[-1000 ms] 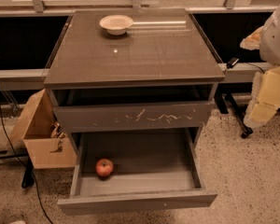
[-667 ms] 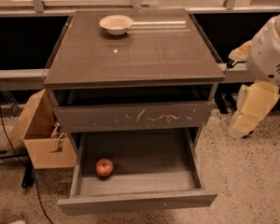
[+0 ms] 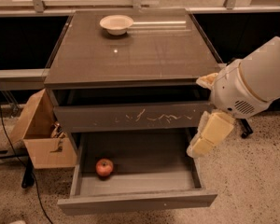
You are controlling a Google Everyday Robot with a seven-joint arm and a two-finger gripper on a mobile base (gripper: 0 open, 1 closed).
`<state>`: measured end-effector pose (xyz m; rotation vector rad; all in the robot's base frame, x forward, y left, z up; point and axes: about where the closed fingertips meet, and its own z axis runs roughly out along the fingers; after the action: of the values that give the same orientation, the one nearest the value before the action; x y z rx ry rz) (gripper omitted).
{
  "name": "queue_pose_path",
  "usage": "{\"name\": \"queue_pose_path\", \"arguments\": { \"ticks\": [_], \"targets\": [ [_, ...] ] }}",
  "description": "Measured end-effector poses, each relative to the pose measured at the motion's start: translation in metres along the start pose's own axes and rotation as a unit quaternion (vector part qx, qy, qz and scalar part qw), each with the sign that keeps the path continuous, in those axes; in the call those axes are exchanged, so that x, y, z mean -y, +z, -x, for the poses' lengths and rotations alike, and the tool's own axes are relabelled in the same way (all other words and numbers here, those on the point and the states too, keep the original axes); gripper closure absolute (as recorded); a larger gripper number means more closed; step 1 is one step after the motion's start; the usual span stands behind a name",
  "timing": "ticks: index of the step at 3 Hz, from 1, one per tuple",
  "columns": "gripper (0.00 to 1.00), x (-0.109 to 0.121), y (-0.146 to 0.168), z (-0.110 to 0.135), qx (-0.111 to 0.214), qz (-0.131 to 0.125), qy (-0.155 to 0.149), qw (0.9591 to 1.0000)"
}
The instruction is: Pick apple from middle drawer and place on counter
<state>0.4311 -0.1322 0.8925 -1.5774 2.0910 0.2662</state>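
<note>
The apple, small and red, lies on the floor of the open middle drawer, near its left wall. The drawer is pulled out below the counter. My gripper, cream coloured, hangs from the white arm at the right, over the drawer's right wall. It is well to the right of the apple and higher than it, and it holds nothing that I can see.
A cream bowl stands at the back of the counter. The drawer front with pale scratch marks is shut above the open drawer. A cardboard box and a black cable are on the floor at the left.
My arm and gripper have moved left and down, from beside the cabinet to over the open drawer's right wall. The apple and the bowl have not moved.
</note>
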Motion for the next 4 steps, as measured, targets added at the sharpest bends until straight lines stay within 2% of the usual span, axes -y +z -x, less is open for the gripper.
{"name": "queue_pose_path", "arguments": {
  "ticks": [1,2,3,4],
  "targets": [
    [0.0,0.0,0.0,0.0,0.0,0.0,0.0,1.0],
    [0.0,-0.001,0.025,-0.007,-0.034,-0.013,-0.017,0.9992],
    [0.0,-0.002,0.075,-0.026,-0.051,-0.014,-0.032,0.9981],
    [0.0,-0.007,0.128,-0.046,-0.041,-0.007,-0.032,0.9986]
  ]
}}
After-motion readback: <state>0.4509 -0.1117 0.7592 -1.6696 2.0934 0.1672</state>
